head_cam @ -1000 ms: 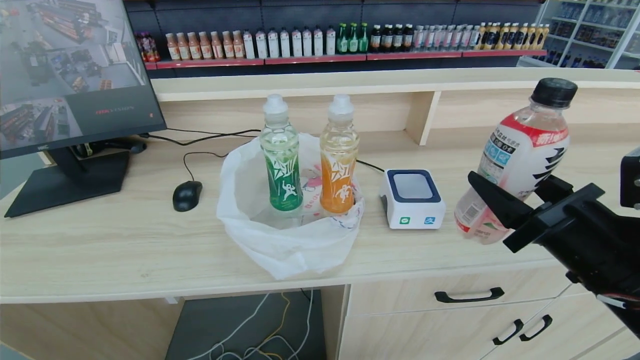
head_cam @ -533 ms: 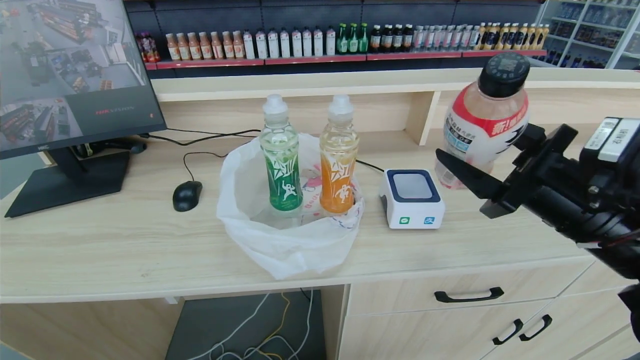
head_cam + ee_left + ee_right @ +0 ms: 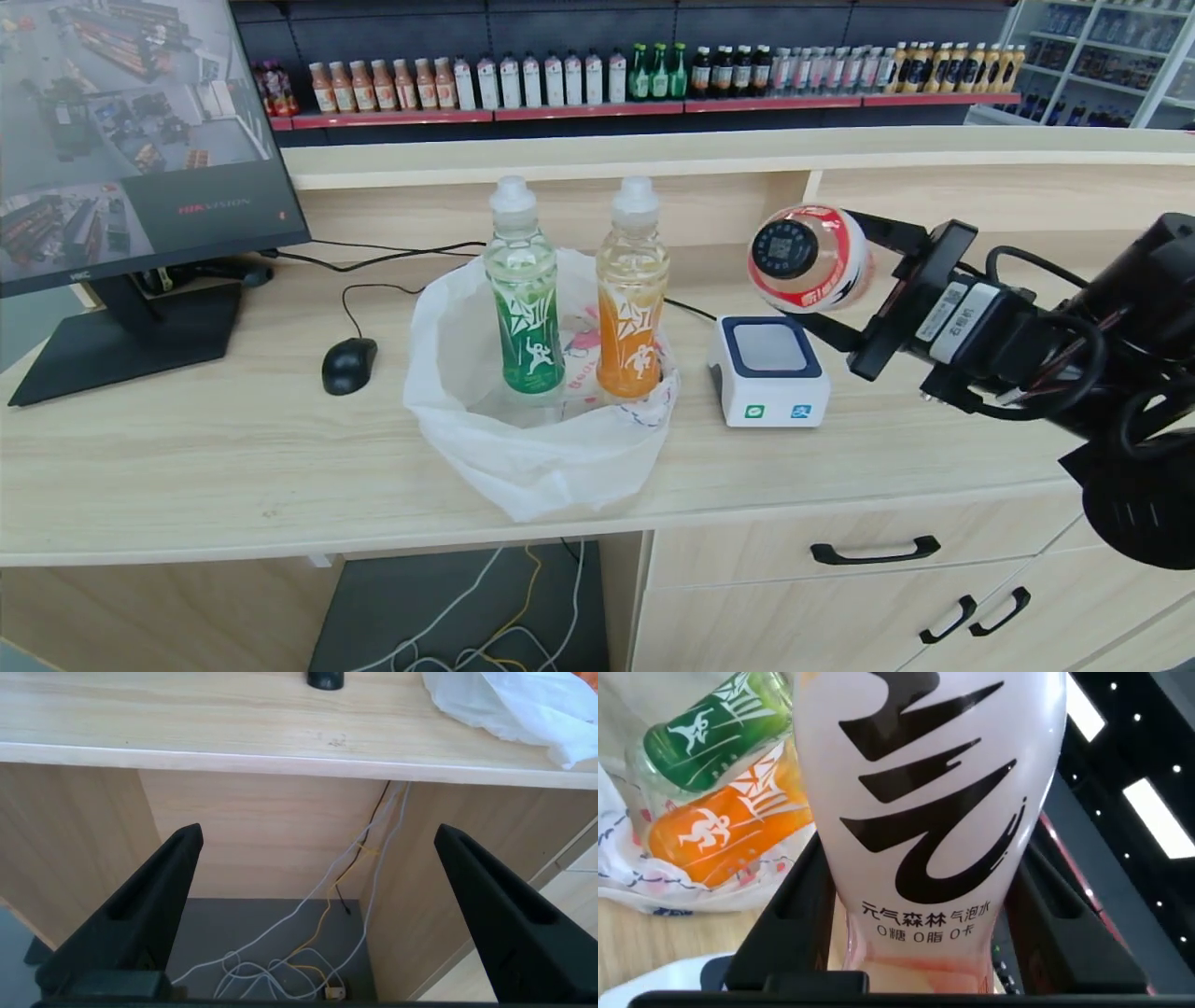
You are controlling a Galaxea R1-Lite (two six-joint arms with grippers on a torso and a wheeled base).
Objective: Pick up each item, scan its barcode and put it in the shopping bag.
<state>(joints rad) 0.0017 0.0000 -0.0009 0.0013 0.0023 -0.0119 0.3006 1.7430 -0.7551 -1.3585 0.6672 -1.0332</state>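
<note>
My right gripper [image 3: 843, 276] is shut on a pale pink drink bottle [image 3: 808, 258] with a black cap. It holds the bottle on its side just above and behind the white barcode scanner [image 3: 770, 370], cap towards the head camera. In the right wrist view the bottle [image 3: 924, 812] sits between the black fingers [image 3: 785, 924]. A green bottle [image 3: 526, 299] and an orange bottle [image 3: 633, 297] stand upright in the white shopping bag [image 3: 532, 448], left of the scanner. My left gripper [image 3: 318, 905] is open in front of the counter, roughly level with its top, holding nothing.
A monitor [image 3: 131, 131] on its stand fills the counter's left end, with a black mouse [image 3: 350, 364] and cables beside it. A raised wooden ledge [image 3: 653, 149] runs behind the counter. Drawers [image 3: 873, 551] lie under the right side; loose cables [image 3: 308, 952] hang under the left.
My right gripper has risen and swung left with the bottle, from the counter's right end to over the scanner. The bottle has tipped from upright to lying cap-forward.
</note>
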